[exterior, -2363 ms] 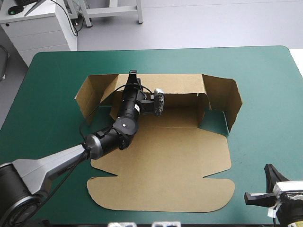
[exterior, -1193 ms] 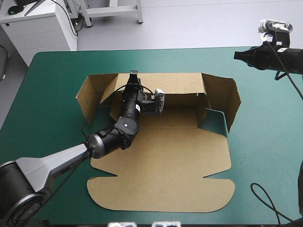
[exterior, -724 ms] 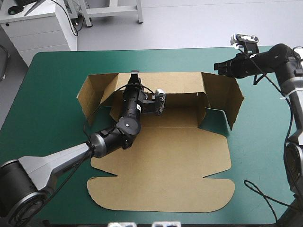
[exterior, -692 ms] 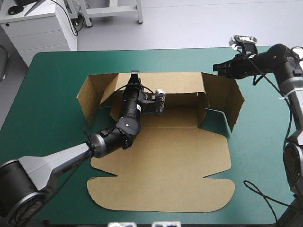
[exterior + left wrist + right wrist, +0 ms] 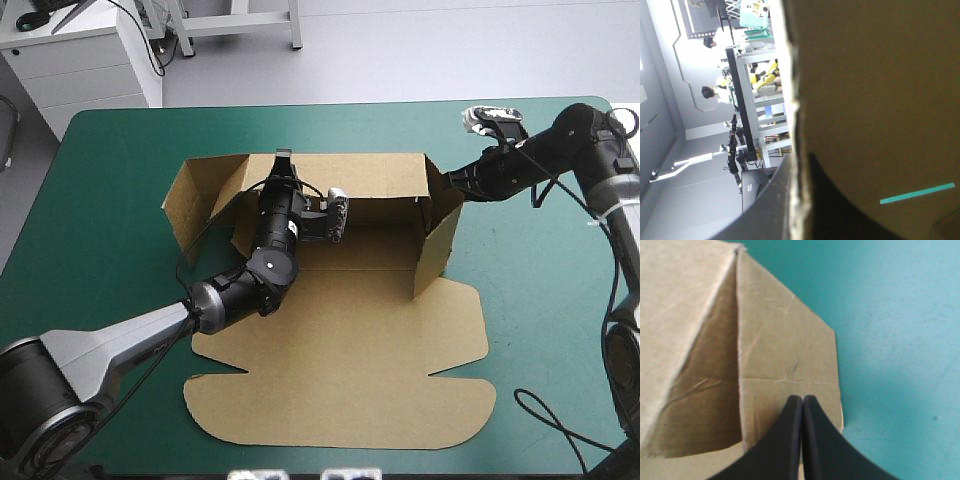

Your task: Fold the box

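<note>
One sheet of brown board, the box point(image 5: 340, 330), lies at the middle of the table point(image 5: 120, 160), only partly formed. Its far wall point(image 5: 370, 178) stands upright. The right side flap point(image 5: 437, 240) is swung inward, so that it stands as an end wall of the tray. The left side flap point(image 5: 190, 200) splays outward, and the lid panel point(image 5: 340, 400) lies flat toward the near edge.

The left gripper point(image 5: 281, 160) reaches across the base and is clamped on the top edge of the far wall. In its wrist view the board's raw edge runs up between the two black fingers, which are all but closed on it. This grip most likely steadies the wall, so that the sheet does not slide or drop back while the side is worked.

The right gripper point(image 5: 452, 180) comes in from the table's right, its fingers pressed together into one point point(image 5: 802, 399). It holds nothing. The tip is set against the outer face of the right side flap point(image 5: 785, 340), seemingly as a blunt pusher to drive the flap inward along its crease.

By my reading, the right end is being formed, and the left flap and the tucking are not yet done.
</note>
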Tool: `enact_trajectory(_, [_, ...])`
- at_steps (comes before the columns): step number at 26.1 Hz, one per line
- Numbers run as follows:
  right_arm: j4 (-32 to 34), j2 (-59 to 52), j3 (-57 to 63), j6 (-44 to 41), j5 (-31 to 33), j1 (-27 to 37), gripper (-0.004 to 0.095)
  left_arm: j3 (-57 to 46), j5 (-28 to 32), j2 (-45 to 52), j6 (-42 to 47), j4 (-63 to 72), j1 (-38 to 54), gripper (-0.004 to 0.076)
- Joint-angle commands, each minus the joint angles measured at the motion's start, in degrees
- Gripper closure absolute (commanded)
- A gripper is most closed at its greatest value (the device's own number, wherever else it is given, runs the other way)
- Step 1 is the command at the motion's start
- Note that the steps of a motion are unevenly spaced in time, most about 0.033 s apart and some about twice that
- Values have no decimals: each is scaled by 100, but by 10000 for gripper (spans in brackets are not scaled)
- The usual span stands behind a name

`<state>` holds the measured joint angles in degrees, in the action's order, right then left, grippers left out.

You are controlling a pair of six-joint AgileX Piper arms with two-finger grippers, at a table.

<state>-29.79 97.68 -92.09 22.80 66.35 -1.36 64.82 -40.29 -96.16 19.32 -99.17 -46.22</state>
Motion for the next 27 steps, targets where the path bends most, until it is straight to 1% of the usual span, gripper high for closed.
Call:
enact_trajectory(1, [-182, -617, 374, 221, -646, -227, 923, 134, -293, 216, 87, -567, -8, 731])
enact_trajectory(6, [-277, -812, 1195, 558, -1150, -450, 923, 134, -293, 216, 87, -567, -8, 731])
enact_trajectory(9, [-760, -1018, 1788, 1144, -1604, -466, 923, 134, -293, 216, 87, -567, -8, 731])
enact_trajectory(13, [-979, -1314, 2215, 1626, -2076, -466, 926, 134, -293, 216, 87, -567, -8, 731])
enact_trajectory(15, [-938, -1343, 2261, 1786, -2100, -466, 925, 134, -293, 216, 87, -567, -8, 731])
enact_trajectory(18, [-966, -1343, 2261, 2058, -1958, -466, 912, 134, -293, 216, 87, -567, -8, 731])
enact_trajectory(20, [-981, -1343, 2261, 2211, -1845, -466, 859, 134, -293, 216, 87, -567, -8, 731])
enact_trajectory(22, [-970, -1343, 2261, 2390, -1687, -466, 755, 134, -293, 216, 87, -567, -8, 731])
enact_trajectory(24, [-943, -1343, 2261, 2526, -1559, -455, 534, 134, -293, 216, 87, -567, -8, 731])
enact_trajectory(25, [-936, -1343, 2261, 2579, -1546, -455, 352, 134, -326, 216, 87, -567, -8, 731])
enact_trajectory(26, [-936, -1343, 2261, 2579, -1584, -455, 268, 134, -327, 216, 87, -567, -8, 731])
enact_trajectory(27, [-908, -1343, 2261, 2579, -1672, -455, 151, 134, -327, 216, 87, -567, -8, 731])
